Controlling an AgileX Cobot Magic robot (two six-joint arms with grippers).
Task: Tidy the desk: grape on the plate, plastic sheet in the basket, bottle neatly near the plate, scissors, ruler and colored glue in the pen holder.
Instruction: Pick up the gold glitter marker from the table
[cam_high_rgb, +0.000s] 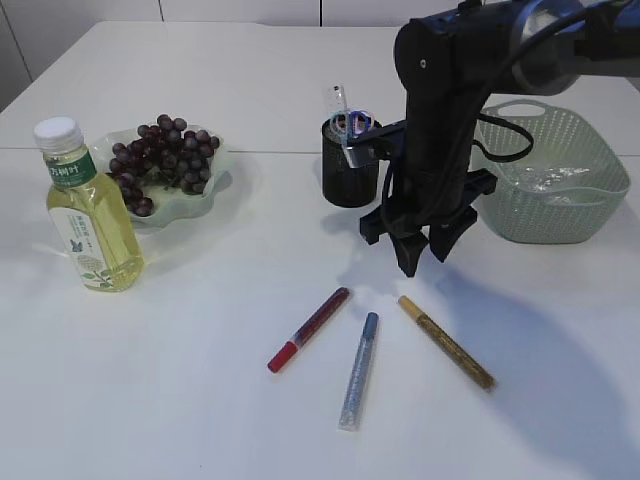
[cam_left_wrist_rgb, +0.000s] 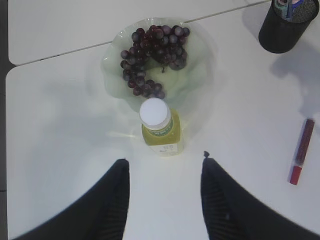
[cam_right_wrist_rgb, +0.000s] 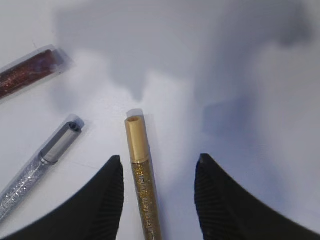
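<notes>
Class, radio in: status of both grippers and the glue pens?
Both grippers open, empty. Right gripper over gold glue pen. Red, silver pens on table. Nothing blocking.

White tables, pale panelled wall behind

Two white tabletops (cam_high_rgb: 200, 400) are pushed together, a thin seam (cam_high_rgb: 270, 153) seen between them; soft shadows are cast across the right side by overhead light.

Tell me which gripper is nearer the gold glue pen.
Right. The right gripper hangs open just above the gold glue pen; the left gripper is over by the bottle.
</notes>
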